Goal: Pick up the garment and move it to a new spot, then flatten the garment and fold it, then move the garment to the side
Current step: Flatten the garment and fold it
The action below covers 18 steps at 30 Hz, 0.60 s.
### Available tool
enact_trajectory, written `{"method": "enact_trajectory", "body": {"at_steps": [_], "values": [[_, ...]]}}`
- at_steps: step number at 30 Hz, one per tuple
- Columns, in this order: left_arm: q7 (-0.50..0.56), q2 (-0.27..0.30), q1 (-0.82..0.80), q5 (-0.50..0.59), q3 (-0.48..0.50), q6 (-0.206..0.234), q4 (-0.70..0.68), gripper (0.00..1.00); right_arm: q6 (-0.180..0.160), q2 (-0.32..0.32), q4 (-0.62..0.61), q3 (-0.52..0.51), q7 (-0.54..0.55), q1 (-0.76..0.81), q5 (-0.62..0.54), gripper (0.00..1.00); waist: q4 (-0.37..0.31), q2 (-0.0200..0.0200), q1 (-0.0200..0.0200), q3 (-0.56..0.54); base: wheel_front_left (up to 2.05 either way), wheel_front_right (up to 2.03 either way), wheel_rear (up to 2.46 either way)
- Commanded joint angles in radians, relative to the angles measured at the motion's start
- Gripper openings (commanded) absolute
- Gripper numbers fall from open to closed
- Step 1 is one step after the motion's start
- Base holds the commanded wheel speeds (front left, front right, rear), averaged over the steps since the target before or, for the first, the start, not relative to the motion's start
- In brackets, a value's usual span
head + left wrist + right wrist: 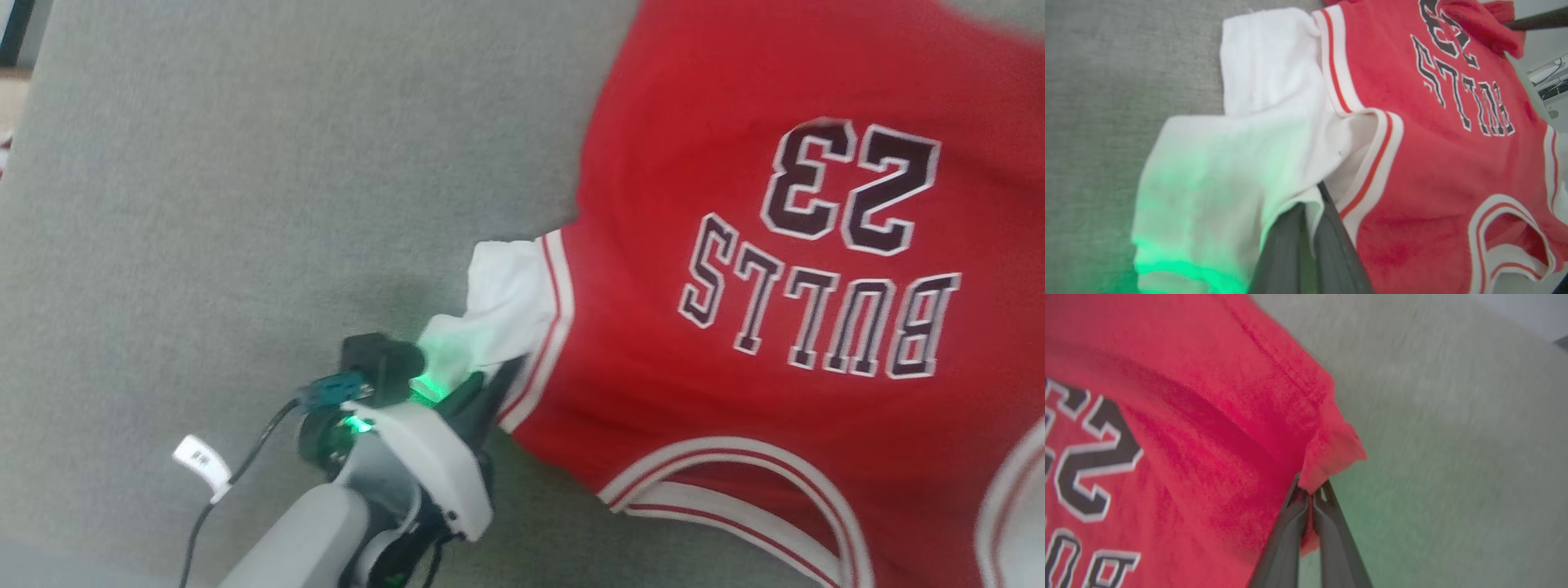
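Observation:
The garment, a red jersey with a dark white-outlined 23 and lettering, lies spread on a grey cloth surface, its print upside down in the head view. Its white sleeve points left. My left gripper is shut on the sleeve's edge, next to the red-and-white striped trim. In the right wrist view my right gripper is shut on a red corner of the garment, which bunches up above the fingertips.
The grey cloth surface stretches wide to the left of the garment and beyond its corner. A cable with a white tag hangs by my left wrist. Green light from the wrist tints the sleeve.

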Motion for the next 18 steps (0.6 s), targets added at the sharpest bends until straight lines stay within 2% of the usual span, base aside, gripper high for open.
{"method": "enact_trajectory", "body": {"at_steps": [1,6,11,14,18], "values": [[-0.001,0.033,0.037,-0.013,0.020,0.029,0.041,0.00,-0.001,-0.032,-0.047,0.019,0.010,0.055,0.024,0.00,-0.047,0.0000,0.0001,-0.055,0.00,0.00,0.00],[-0.033,0.047,0.077,-0.025,0.052,0.040,0.037,0.00,-0.001,-0.161,-0.269,0.050,-0.029,0.268,0.180,0.00,-0.102,0.0000,0.0001,-0.111,0.00,0.00,0.00],[-0.044,0.061,0.100,-0.028,0.061,0.046,0.033,0.00,-0.001,-0.265,-0.448,0.104,-0.131,0.480,0.247,0.00,-0.143,0.0000,0.0001,-0.149,0.00,0.00,0.00],[-0.047,0.070,0.104,-0.030,0.069,0.051,0.028,0.00,-0.001,-0.303,-0.527,0.145,-0.187,0.584,0.240,0.00,-0.159,0.0000,0.0001,-0.161,0.00,0.00,0.00],[-0.045,0.079,0.103,-0.027,0.074,0.059,0.023,0.00,-0.001,-0.311,-0.610,0.197,-0.237,0.689,0.220,0.00,-0.175,0.0000,0.0001,-0.167,0.00,0.00,0.00]]}}
